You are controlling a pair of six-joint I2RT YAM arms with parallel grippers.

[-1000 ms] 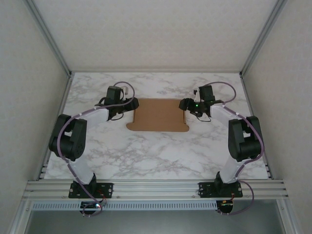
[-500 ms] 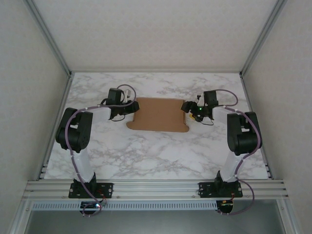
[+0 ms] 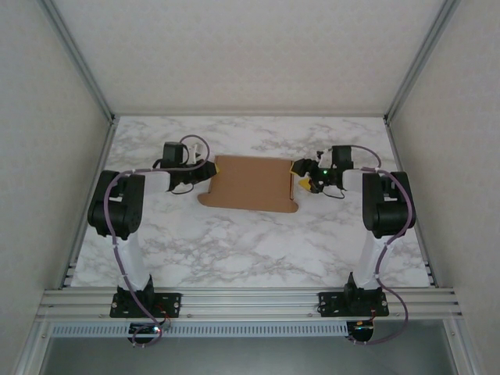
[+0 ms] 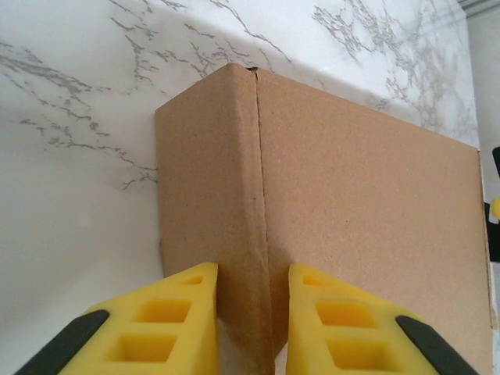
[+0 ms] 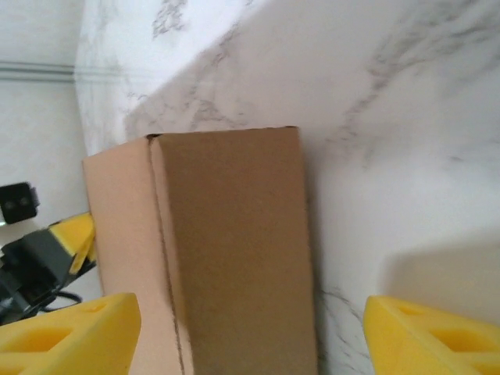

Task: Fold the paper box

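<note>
Spreading across the top view, the marble table (image 3: 250, 250) carries the paper box (image 3: 254, 183). It lies flat a little toward 12 o'clock from the table's middle, its long sides running from 9 to 3 o'clock. The left arm (image 3: 117, 211) reaches to the box's 9 o'clock end and the right arm (image 3: 383, 207) to its 3 o'clock end. In the left wrist view, the left gripper (image 4: 254, 269) has its yellow fingers (image 4: 176, 308) set close on either side of a raised, creased edge of the cardboard, pinching it between them. In the right wrist view, the right gripper (image 5: 250, 312) stands wide open with the box's end between its pads. The 3 o'clock pad (image 5: 430, 336) is well apart from the cardboard, and the gripper grasps nothing.
</note>
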